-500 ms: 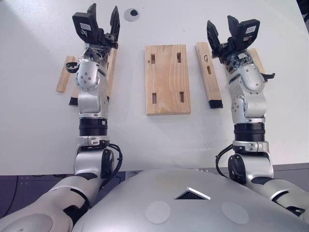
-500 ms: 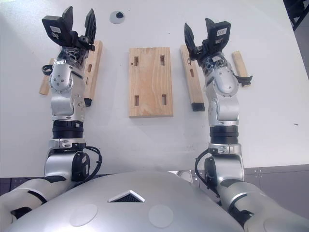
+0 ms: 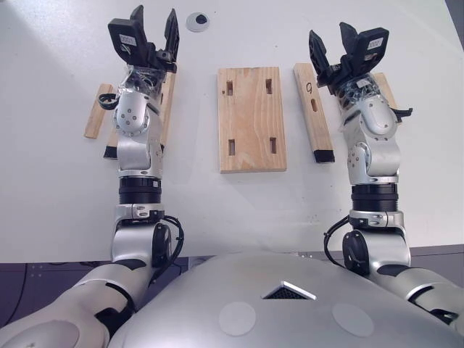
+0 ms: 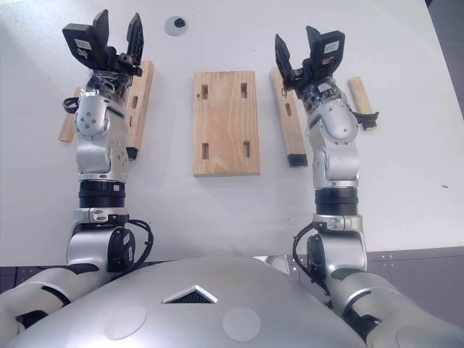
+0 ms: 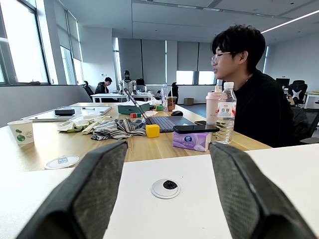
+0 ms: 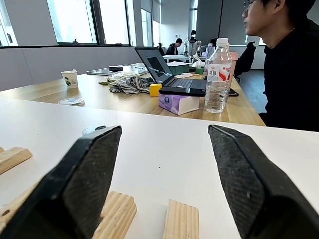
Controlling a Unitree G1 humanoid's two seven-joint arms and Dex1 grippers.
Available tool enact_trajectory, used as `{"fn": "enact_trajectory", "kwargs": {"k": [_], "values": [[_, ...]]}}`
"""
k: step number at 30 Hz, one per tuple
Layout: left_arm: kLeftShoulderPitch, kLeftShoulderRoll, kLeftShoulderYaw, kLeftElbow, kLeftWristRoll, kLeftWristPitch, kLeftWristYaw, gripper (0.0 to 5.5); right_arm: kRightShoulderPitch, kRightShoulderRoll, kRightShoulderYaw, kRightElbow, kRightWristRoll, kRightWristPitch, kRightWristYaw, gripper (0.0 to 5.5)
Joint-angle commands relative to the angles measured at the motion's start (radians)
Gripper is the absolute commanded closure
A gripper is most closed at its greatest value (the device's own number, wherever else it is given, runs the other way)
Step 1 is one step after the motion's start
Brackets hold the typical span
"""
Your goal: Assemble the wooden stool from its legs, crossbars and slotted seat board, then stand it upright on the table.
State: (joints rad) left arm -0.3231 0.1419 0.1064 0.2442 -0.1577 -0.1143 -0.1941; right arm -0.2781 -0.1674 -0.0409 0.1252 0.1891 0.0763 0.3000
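The slotted seat board (image 3: 250,118) lies flat in the middle of the white table (image 3: 217,196). To its right lies a leg (image 3: 313,112) with a black end, and a short crossbar (image 4: 360,98) sits just past my right arm. On the left, a second leg (image 3: 168,101) is partly hidden under my left arm, with a short crossbar (image 3: 96,111) beside it. My left gripper (image 3: 154,22) is raised above the left leg, open and holding nothing. My right gripper (image 3: 331,36) hovers open between the right leg and crossbar. Wooden ends (image 6: 117,214) show below its pads (image 6: 79,189).
A round cable grommet (image 3: 197,21) is set in the table beyond the board, between the left fingers (image 5: 84,199) in the left wrist view. Behind the table a person sits at a desk with bottles and a laptop. Bare tabletop lies in front of the board.
My right gripper has barely moved. The left arm and the wooden parts have not moved.
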Motion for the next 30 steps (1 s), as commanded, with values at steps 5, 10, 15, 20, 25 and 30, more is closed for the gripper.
{"fn": "enact_trajectory", "kwargs": {"k": [5, 10, 15, 20, 25, 30], "values": [[-0.001, -0.004, 0.009, 0.013, -0.004, -0.001, 0.008, 2.51, -0.015, 0.004, -0.008, 0.004, 0.002, -0.002, -0.001, 2.3], [-0.001, 0.001, 0.037, 0.041, -0.011, -0.005, 0.029, 2.51, -0.015, 0.005, -0.024, -0.004, 0.012, 0.003, -0.01, 2.3], [0.009, 0.009, 0.029, 0.052, 0.021, -0.029, 0.035, 2.51, -0.008, -0.003, -0.044, -0.012, 0.025, 0.011, -0.001, 2.3], [0.043, 0.016, 0.034, 0.029, 0.027, -0.034, 0.026, 2.51, 0.019, -0.039, -0.075, -0.033, 0.03, 0.026, 0.009, 2.3], [0.075, 0.02, 0.027, 0.005, 0.03, -0.036, 0.016, 2.51, 0.04, -0.056, -0.091, -0.055, 0.029, 0.046, 0.019, 2.3], [0.095, 0.015, 0.026, -0.025, 0.02, -0.019, 0.009, 2.51, 0.087, -0.13, -0.171, -0.008, 0.007, 0.035, 0.005, 2.3]]}}
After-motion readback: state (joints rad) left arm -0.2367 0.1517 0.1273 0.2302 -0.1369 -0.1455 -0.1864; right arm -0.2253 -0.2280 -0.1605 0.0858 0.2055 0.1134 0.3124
